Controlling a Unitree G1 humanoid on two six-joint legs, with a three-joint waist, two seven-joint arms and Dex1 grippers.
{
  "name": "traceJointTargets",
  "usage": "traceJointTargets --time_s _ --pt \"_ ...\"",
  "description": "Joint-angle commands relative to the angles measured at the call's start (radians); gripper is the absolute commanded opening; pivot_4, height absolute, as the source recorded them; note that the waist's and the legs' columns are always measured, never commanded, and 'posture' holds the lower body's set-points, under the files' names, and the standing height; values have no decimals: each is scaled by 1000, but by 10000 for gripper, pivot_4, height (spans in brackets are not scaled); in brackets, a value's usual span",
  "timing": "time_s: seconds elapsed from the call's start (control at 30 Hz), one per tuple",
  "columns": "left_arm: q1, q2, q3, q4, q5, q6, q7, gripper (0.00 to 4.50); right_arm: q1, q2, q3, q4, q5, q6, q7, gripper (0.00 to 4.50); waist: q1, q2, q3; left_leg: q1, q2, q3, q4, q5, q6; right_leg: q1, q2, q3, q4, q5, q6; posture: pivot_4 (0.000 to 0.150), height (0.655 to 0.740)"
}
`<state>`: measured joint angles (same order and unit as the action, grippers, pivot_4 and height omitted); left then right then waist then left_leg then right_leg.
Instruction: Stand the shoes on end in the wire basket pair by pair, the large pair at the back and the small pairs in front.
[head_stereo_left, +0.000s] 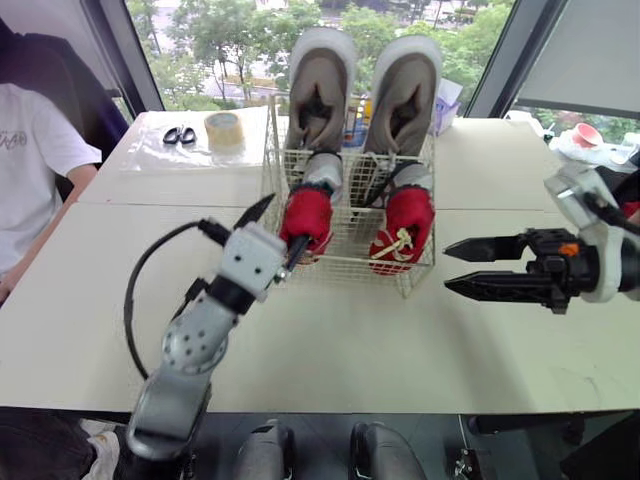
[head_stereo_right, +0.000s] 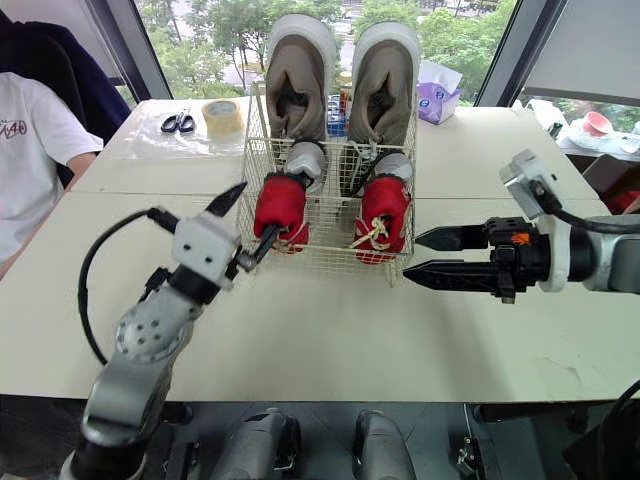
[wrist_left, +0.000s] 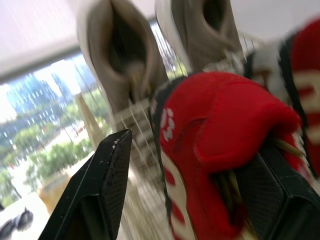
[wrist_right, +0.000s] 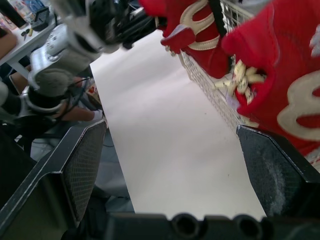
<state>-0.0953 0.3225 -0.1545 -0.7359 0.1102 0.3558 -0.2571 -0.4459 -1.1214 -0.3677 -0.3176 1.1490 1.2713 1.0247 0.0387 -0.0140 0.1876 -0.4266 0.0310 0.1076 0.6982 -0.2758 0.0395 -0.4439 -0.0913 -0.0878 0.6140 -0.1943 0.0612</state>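
Cream table (head_stereo_left: 330, 350) spans the frame; the wire basket (head_stereo_left: 349, 245) stands upper centre. At upper left, scissors (head_stereo_left: 180, 135) and tape roll (head_stereo_left: 224, 130) lie on a clear plastic sheet (head_stereo_left: 160, 153).

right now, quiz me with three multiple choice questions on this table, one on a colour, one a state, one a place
1. The front shoes in the wire basket are: A) red B) blue C) green
2. The right gripper is: A) shut on a shoe B) open and empty C) shut on tape
3. The tape roll lies: A) in the basket B) in the right gripper C) beside the scissors
A, both are red; B, its fingers are spread around nothing; C, it lies right next to them.
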Motion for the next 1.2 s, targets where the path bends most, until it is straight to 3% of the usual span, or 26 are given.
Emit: traceJointTargets --time_s 0.03,0.27,0.47,0.63,0.73,0.97,1.2 --pt "-1 37 116 -101 14 61 -6 31987 19 -25 -20 -3 -14 -38 28 45000 3 0 0 0 0 0 0 0 0 0 0 0 0 0 0 1500 7400" --pt "-5 72 146 -175 -47 213 -63 31987 57 -4 -3 -10 -31 -70 24 45000 1 0 0 0 0 -1 0 0 0 1 0 0 -1 0 0 1500 7400" --pt "69 61 345 -202 -81 378 -47 31987 155 -20 -38 -36 -26 -65 38 45000 -1 0 0 0 0 -1 0 0 0 1 0 0 -1 0 0 1500 7400" --pt "34 21 493 -126 -111 511 11 31987 230 -1 -19 -53 -57 -101 27 45000 3 0 0 0 0 -2 0 0 0 1 0 0 -1 -1 0 1500 7400" --pt "63 51 543 -109 -143 502 -30 31987 260 7 -17 -63 -64 -116 22 45000 0 0 0 0 0 -2 1 0 0 1 0 0 -1 -1 0 1500 7400" --pt "173 3 627 -108 -381 602 -156 31987 282 34 -5 -73 -66 -142 1 45000 4 0 0 0 0 -2 0 -1 -1 1 0 0 -1 -1 0 1500 7400" --pt "201 25 634 -100 -460 593 -159 31987 289 55 -1 -65 -74 -158 -11 45000 0 1 0 0 -1 -2 0 -1 -1 1 -1 0 -2 -1 0 1500 7400"
